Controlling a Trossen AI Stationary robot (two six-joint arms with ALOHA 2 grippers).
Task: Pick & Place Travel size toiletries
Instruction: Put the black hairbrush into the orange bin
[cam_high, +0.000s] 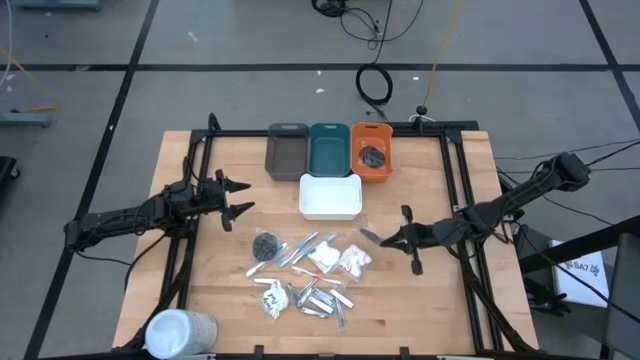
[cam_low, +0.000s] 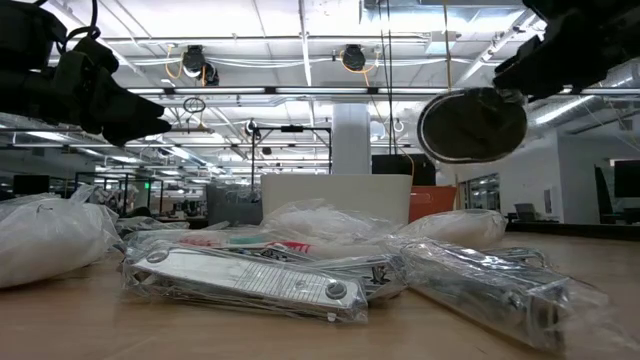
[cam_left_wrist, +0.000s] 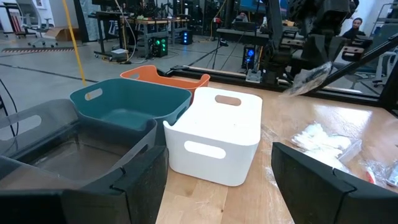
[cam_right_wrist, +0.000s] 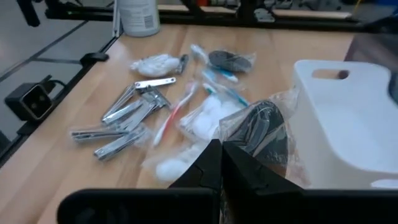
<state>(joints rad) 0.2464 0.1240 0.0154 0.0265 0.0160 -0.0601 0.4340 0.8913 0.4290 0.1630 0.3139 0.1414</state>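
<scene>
Above a light wooden table (cam_high: 210, 290), the right gripper (cam_high: 372, 237) hangs clamped on a dark round disc in clear wrap (cam_right_wrist: 264, 127), its fingers pinched together on the plastic edge; in the low view the disc (cam_low: 472, 124) is clear of the tabletop, in the air above the heap. It sits just off the near right corner of a white rectangular plastic tray (cam_high: 331, 196), between that tray and the pile of travel size toiletries (cam_high: 305, 270) strewn across the middle of the table.

The pile includes a second dark round disc (cam_high: 265, 244), slim blue- and pink-tipped sticks in clear wrap (cam_high: 300, 249), white cotton packets (cam_high: 340, 258) and silver metal clippers in clear sachets (cam_high: 318, 298). The right wrist view shows the same items lying loose, some overlapping, on the wood (cam_right_wrist: 74, 99).

Behind the white tray stand three more in a row, touching side by side: a grey rectangular tray (cam_high: 287, 151), a teal one (cam_high: 329, 148) and an orange one (cam_high: 371, 152) with a dark item already inside.

The left gripper (cam_high: 243, 197) waits over the table's left side, near the grey tray, its fingers spread apart and holding nothing. A big white cylinder (cam_high: 181, 333) stands at the table's near left corner.
</scene>
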